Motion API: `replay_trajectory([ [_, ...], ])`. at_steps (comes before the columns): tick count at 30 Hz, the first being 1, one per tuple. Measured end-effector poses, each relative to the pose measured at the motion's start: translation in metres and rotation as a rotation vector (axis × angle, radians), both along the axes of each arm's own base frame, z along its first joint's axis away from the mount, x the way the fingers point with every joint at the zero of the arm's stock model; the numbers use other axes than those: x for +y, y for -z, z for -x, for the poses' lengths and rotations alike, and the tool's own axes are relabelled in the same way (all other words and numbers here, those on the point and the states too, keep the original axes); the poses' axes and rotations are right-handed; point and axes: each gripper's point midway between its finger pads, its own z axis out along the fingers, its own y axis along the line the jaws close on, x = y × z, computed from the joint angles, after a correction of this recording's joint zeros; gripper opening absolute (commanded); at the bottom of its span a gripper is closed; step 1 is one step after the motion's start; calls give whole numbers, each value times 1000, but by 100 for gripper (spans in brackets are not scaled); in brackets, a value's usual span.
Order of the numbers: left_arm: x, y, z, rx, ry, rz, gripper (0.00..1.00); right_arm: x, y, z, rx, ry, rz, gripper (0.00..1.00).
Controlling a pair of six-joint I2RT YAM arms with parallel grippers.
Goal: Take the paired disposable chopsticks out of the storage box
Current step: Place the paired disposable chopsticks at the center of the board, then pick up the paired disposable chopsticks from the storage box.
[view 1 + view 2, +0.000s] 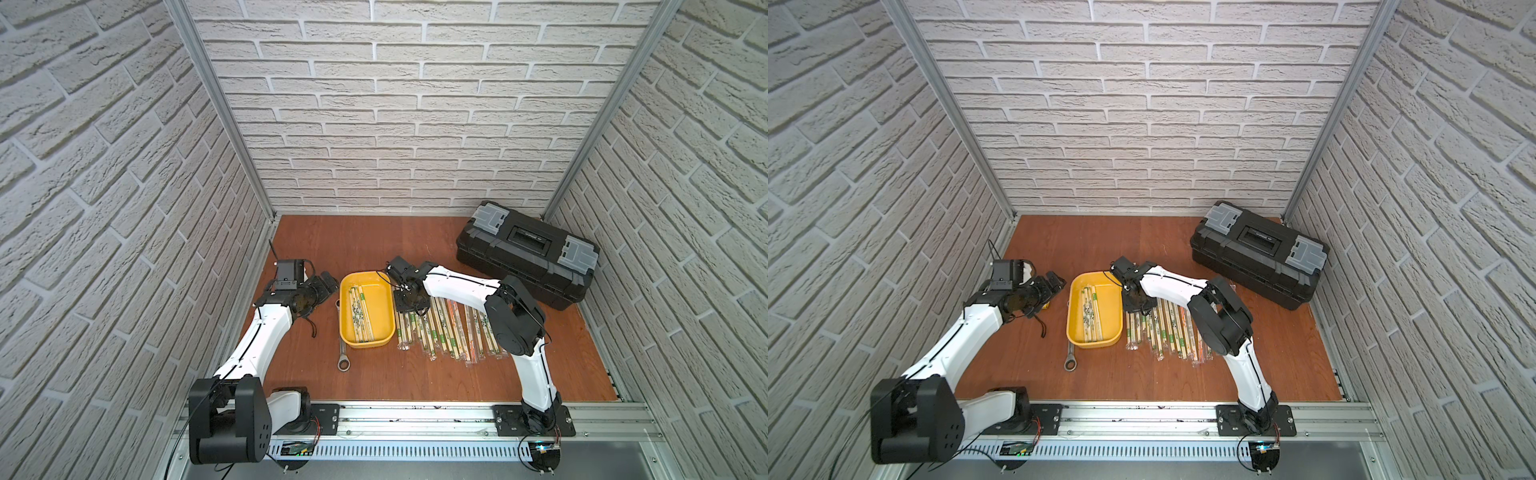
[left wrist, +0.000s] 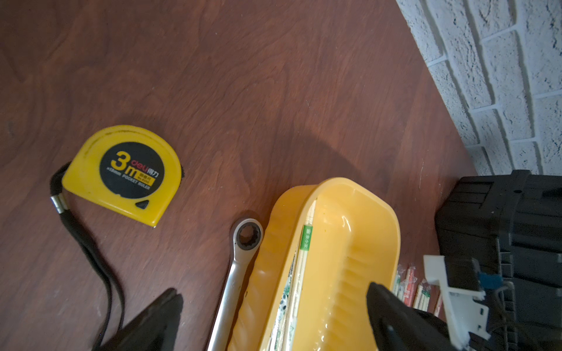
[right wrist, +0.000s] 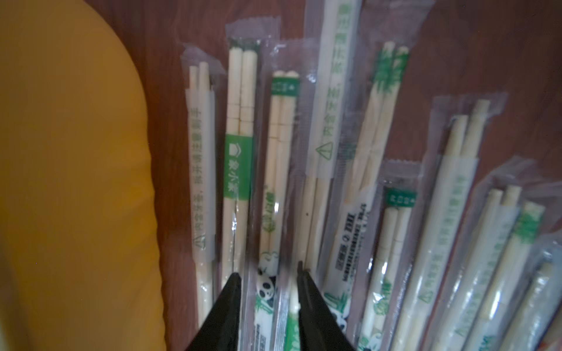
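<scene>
The storage box (image 1: 376,297) (image 1: 1106,297) is a shallow yellow tray in the middle of the table, with a few paired disposable chopsticks (image 1: 359,309) (image 1: 1090,311) along its left side. Several more sleeved pairs (image 1: 440,332) (image 1: 1163,332) lie in a row on the table just right of it. My right gripper (image 1: 410,311) (image 3: 267,276) points down over the left part of that row, jaws a little apart and straddling a panda-print sleeve (image 3: 267,287) that lies among the others. My left gripper (image 1: 328,282) (image 2: 273,304) is wide open at the tray's far left corner, holding nothing.
A silver wrench (image 1: 343,357) (image 2: 240,267) lies along the tray's left wall. A yellow tape measure (image 2: 124,173) sits under my left arm. A big black toolbox (image 1: 528,253) (image 1: 1258,253) stands at the back right. Brick walls close in three sides.
</scene>
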Motion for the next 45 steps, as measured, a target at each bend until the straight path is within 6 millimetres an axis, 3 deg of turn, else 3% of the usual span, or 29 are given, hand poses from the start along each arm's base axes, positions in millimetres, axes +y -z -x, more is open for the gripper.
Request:
replay_trajectory([
  [8, -1, 0, 0, 0, 3, 0, 98, 2, -21, -3, -37, 0, -33, 38],
  [14, 0, 0, 0, 1, 1, -3, 98, 8, -75, -6, -124, -4, -116, 38],
  [19, 6, 1, 1, 15, -16, -15, 98, 40, -123, -17, -207, -48, -213, 38],
  [22, 14, 2, 0, 24, -38, -22, 98, 68, -136, -22, -230, -95, -256, 38],
  [25, 24, 7, 0, 43, -59, -28, 98, 96, -123, -23, -212, -145, -264, 38],
  [29, 34, 11, 2, 61, -89, -27, 98, 119, -77, -19, -142, -198, -217, 38],
  [35, 40, 11, 2, 65, -105, -20, 98, 121, -22, -9, -55, -237, -122, 38],
  [45, 38, 8, 3, 55, -97, -7, 98, 126, -10, -12, -40, -255, -97, 37],
])
